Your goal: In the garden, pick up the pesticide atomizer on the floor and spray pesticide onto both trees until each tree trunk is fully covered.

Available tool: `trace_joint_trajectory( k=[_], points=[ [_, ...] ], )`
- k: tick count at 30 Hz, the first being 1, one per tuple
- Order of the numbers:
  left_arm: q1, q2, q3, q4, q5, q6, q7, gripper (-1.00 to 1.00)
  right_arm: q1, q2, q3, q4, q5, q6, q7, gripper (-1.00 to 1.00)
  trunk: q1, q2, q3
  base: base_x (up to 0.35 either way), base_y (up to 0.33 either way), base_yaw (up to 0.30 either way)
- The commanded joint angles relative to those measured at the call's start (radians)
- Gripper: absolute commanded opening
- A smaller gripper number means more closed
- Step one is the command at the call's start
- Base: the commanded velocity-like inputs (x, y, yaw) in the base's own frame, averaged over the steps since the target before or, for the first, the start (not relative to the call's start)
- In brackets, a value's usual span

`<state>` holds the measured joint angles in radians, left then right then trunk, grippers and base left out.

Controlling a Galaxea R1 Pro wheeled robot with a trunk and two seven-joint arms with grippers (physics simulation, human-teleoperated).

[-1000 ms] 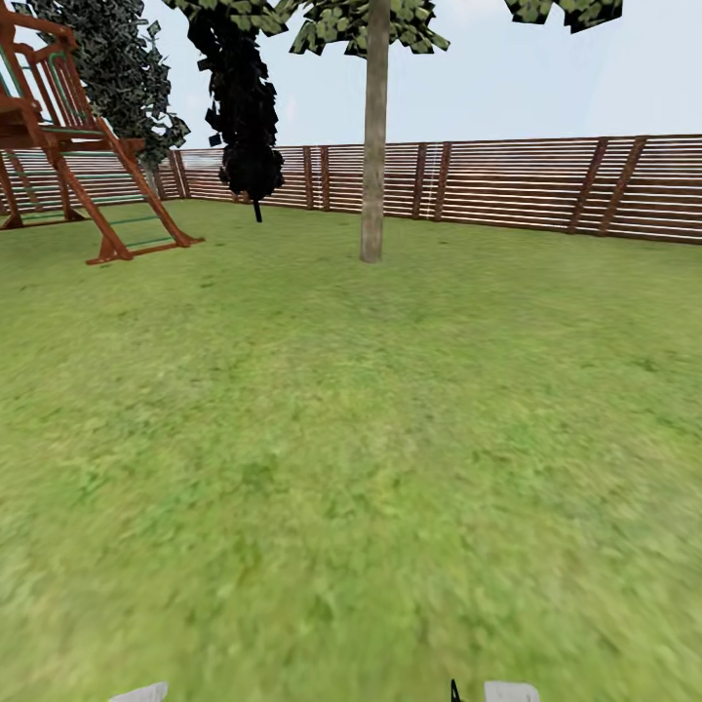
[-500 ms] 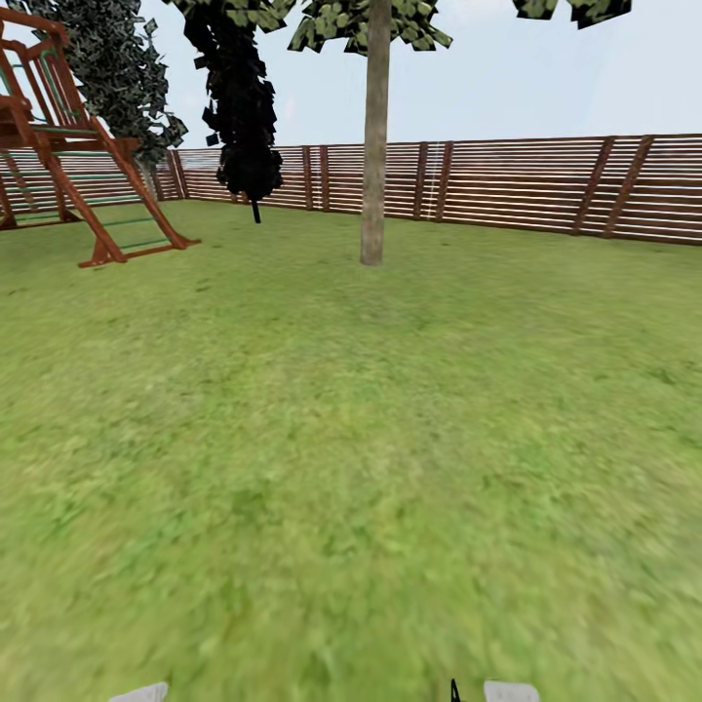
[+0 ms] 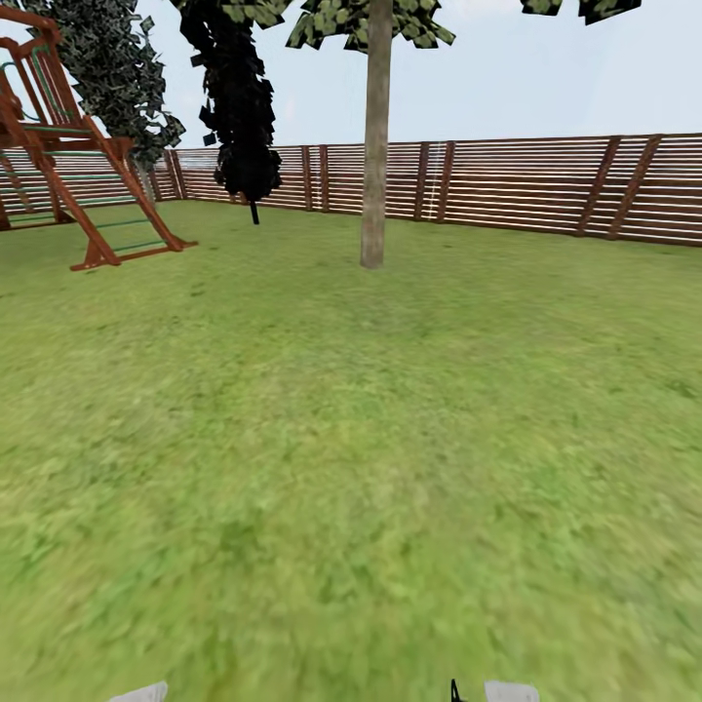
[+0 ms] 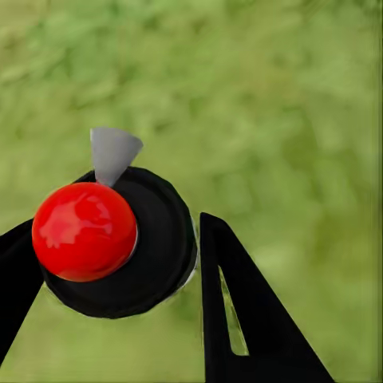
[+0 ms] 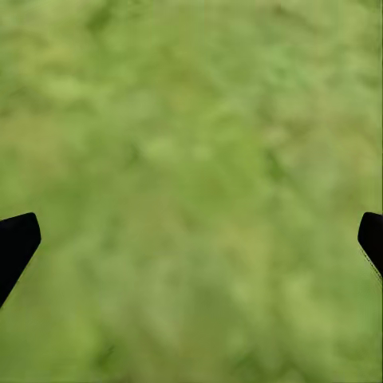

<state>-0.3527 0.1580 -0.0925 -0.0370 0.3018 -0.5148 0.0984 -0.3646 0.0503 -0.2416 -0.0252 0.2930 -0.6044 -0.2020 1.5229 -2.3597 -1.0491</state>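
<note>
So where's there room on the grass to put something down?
Lots. The lawn is bare from the robot up to the tree trunk, and on to the fence at the right. It gets crowded at the far left: the wooden play frame and a dark tree stand there.

place: fenced back garden | ground: wide green lawn | boundary: brown horizontal-slat wooden fence | planting: tall tree with smooth pale trunk, dark cypress-like tree | play: wooden climbing frame | overhead: open sky
</note>
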Motion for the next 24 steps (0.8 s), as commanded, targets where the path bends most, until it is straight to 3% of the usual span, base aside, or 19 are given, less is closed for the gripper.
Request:
trace_joint_trajectory(
  k=[1, 24],
  points=[
    [-0.001, 0.0, -0.009, 0.0, 0.003, -0.002, 0.006, -1.0, -0.001, 0.0, -0.005, 0.001, 0.011, -0.002, -0.007, 1.0, 0.0, 0.0, -0.001, 0.34, 0.0, 0.0],
    [0.0, 0.0, -0.009, 0.0, 0.003, -0.001, 0.006, -1.0, -0.001, 0.0, -0.005, 0.001, 0.011, -0.001, -0.007, 1.0, 0.0, 0.0, -0.001, 0.34, 0.0, 0.0]
  ],
)
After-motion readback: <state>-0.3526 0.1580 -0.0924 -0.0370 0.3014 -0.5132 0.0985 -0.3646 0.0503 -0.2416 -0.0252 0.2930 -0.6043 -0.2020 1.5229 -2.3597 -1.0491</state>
